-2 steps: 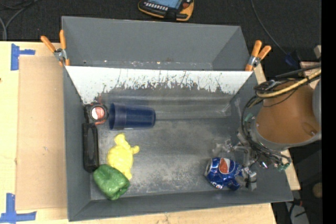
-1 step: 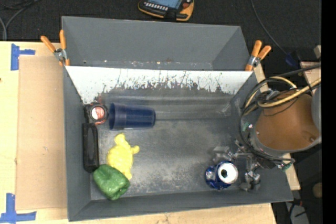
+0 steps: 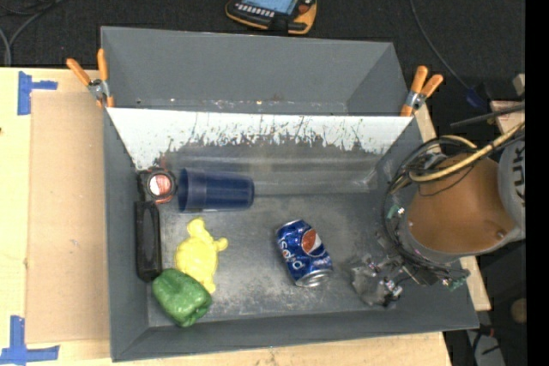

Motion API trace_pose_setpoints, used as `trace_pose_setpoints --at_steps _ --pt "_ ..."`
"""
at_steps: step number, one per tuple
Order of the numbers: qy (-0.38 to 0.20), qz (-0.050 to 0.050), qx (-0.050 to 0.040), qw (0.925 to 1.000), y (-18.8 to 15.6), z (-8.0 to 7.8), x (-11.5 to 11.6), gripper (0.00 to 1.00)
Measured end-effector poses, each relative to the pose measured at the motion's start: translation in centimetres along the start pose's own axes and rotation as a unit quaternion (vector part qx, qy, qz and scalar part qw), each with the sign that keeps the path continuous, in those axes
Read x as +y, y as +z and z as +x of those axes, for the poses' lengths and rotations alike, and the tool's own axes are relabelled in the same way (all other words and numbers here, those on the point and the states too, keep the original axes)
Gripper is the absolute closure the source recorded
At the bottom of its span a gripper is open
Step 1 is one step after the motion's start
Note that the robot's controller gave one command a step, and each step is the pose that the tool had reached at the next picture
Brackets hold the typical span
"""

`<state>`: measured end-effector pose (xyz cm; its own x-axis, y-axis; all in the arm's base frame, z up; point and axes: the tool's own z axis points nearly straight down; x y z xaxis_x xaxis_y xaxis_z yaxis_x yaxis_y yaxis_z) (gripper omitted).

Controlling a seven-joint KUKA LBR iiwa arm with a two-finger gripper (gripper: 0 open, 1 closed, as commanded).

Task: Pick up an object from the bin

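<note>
You're looking at a grey bin: 1 navy cup, 1 blue can with a red-and-white emblem, 1 yellow toy, 1 green lump, 1 black bar.

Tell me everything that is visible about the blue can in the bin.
The can is a blue metal drink can with a round red, white and blue logo and white lettering. It looks slightly dented. It lies on its side on the bin floor, right of the middle, slanted, its silver end toward the front right. Nothing touches it: the yellow toy lies apart on its left, the end effector apart on its right.
</note>
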<state>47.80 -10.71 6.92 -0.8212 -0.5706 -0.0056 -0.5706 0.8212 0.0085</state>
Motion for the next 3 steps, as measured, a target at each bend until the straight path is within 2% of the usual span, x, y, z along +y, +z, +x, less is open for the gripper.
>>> trace_pose_setpoints --at_steps 1,3 --pt "0.0 0.0 0.0 1.0 0.0 0.0 0.0 1.0" --pt "0.0 -0.001 0.0002 1.0 -3.2 0.0 0.1 1.0"
